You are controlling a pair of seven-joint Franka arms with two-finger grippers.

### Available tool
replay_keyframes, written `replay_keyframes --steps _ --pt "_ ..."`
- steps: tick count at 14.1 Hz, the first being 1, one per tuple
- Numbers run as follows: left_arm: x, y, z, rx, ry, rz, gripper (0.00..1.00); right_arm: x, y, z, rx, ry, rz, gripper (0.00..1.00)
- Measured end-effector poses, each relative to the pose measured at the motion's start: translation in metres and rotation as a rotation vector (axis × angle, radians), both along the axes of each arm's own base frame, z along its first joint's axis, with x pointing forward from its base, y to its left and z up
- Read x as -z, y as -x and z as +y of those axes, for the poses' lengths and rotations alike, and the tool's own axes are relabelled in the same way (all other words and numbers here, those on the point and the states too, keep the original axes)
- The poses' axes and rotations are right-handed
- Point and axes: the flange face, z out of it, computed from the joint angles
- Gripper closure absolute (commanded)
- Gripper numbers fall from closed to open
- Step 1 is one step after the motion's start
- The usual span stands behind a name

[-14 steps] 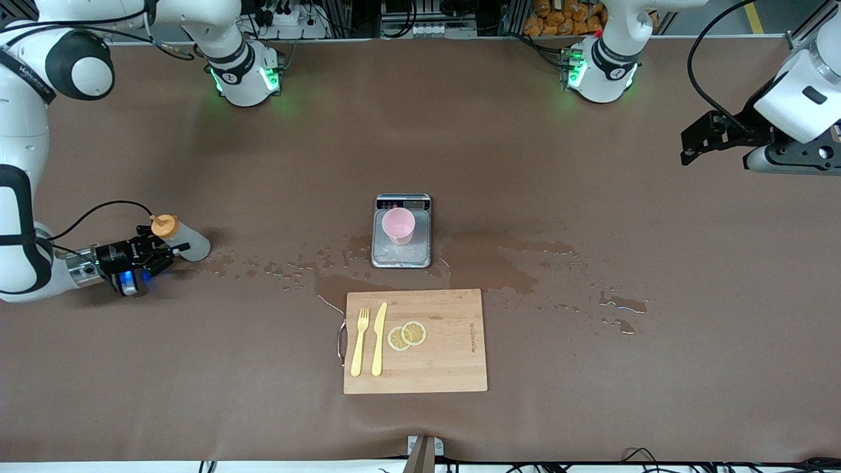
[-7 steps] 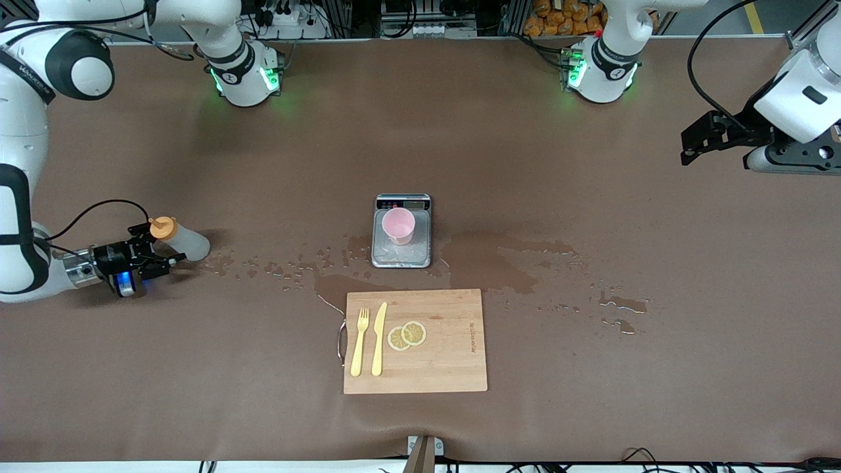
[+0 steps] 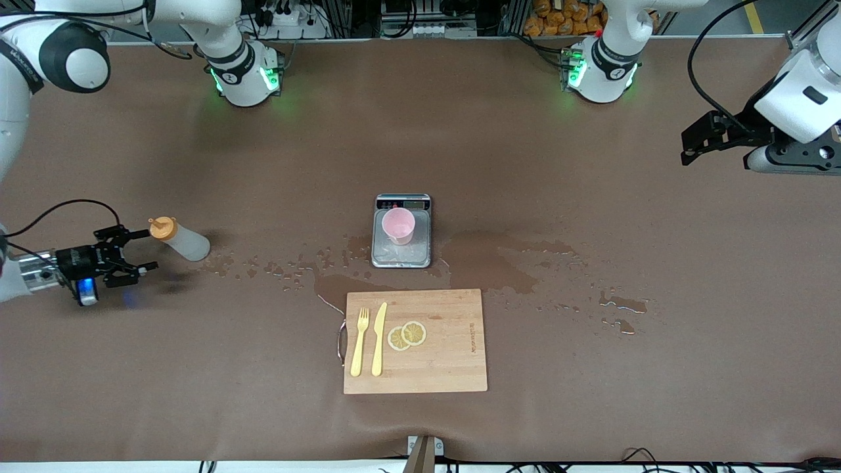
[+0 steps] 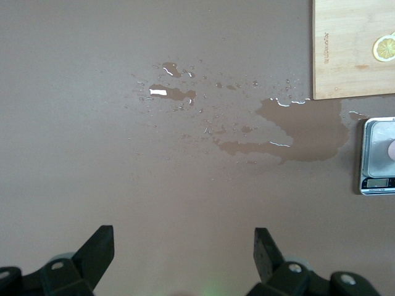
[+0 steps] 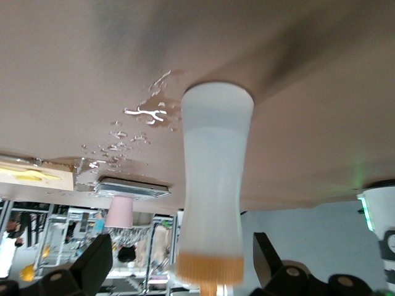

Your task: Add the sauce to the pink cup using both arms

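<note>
Right hand: the black two-finger hand (image 3: 125,249) of the white right arm sits low over the table at that arm's end, fingers spread wide and holding nothing.
Change: a second ago these fingers were around the bottle's neck; half a second ago they had parted; now the hand has backed away but the upper fingertip still shows right at the cap's edge.
Sauce: the small translucent greyish-white squeeze bottle with an orange nozzle cap (image 3: 179,239) stands released on the table, just beside the right hand and well apart from the cup; the right wrist view shows it between the open fingers but untouched (image 5: 213,197).
Pink cup: the small pale pink plastic tumbler (image 3: 398,225) stands upright on the grey metal kitchen scale (image 3: 401,253) at mid-table.
Spills: wet patches (image 3: 486,263) lie on the brown table (image 3: 591,368) around the scale and the wooden cutting board (image 3: 433,368).
Left hand: the left arm waits at its own end, its black hand (image 3: 700,141) raised and wide open (image 4: 183,253).
Meaning: the bottle appears put back after use, so the pour is probably finished; whether the cup holds sauce cannot be told.
</note>
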Motion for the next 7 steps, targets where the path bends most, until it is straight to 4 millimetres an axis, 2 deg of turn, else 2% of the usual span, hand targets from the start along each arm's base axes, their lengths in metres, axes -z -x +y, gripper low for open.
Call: replay_keyframes --steps 2,4,7 --pt "0.0 0.0 0.0 0.0 0.0 0.0 0.0 -0.044 -0.006 0.0 -0.034 0.042 -0.038 0.0" --pt "0.0 0.0 0.0 0.0 0.0 0.0 0.0 -0.08 -0.008 0.007 -0.063 0.058 -0.063 0.0" --pt "0.0 0.0 0.001 -0.001 0.0 0.0 0.0 -0.125 -0.013 0.029 -0.14 0.101 -0.088 0.0"
